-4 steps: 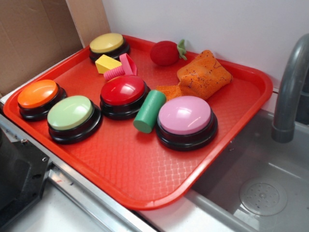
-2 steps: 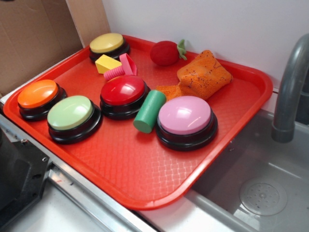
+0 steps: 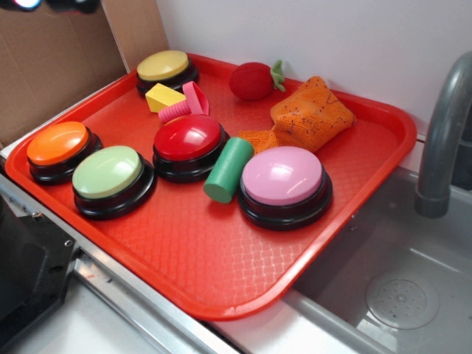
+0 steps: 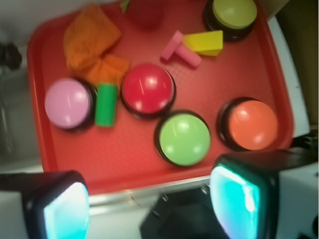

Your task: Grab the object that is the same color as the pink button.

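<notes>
The object (image 3: 186, 103) is a small hot-pink ribbed piece lying on the red tray (image 3: 221, 273), between the yellow wedge (image 3: 164, 96) and the red button (image 3: 189, 138). In the wrist view the object (image 4: 179, 49) lies far ahead, near the tray's far side. The pale-pink button (image 3: 282, 175) stands toward the tray's right; in the wrist view the pink button (image 4: 67, 103) is at the left. My gripper (image 4: 154, 209) hovers high over the tray's near edge, open, with nothing between its fingers. A dark part of the arm (image 3: 70, 4) shows at the exterior view's top left edge.
Also on the tray are a green cylinder (image 3: 228, 169), a green button (image 3: 108, 172), an orange button (image 3: 57, 142), a yellow button (image 3: 163, 66), a strawberry toy (image 3: 253, 80) and an orange cloth (image 3: 310, 113). A grey faucet (image 3: 442, 140) and sink (image 3: 398, 295) lie to the right.
A dark part of the arm has come into the exterior view at the top left edge. Nothing on the tray has moved.
</notes>
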### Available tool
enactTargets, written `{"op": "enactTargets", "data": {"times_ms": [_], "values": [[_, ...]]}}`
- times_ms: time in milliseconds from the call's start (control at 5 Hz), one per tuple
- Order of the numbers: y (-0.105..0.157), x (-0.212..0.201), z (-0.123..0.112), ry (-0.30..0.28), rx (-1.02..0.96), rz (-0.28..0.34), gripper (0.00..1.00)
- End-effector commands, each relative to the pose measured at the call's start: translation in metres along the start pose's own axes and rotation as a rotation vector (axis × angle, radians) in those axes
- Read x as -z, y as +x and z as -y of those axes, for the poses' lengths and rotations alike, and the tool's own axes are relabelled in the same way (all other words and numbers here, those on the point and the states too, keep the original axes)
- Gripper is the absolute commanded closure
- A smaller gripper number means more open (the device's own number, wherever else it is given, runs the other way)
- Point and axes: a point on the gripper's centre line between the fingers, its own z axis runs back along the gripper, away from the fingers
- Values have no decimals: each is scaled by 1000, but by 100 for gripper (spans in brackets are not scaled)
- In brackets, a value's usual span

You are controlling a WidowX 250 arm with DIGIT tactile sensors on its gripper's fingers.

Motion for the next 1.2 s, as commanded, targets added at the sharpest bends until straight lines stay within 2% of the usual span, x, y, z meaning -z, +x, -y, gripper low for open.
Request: {"op": "enactTargets", "data": {"times_ms": [0,200,400,600,800,1000], "values": [[66,52,-12,-15,-427,83,0],[93,88,-12,-2,-598,104,0],[107,111,-21,23,-729,98,0],[119,134,-28,76,-748,87,0],[122,149,-36,118,-778,118,0],[123,158,-47,147,-806,125,0]]}}
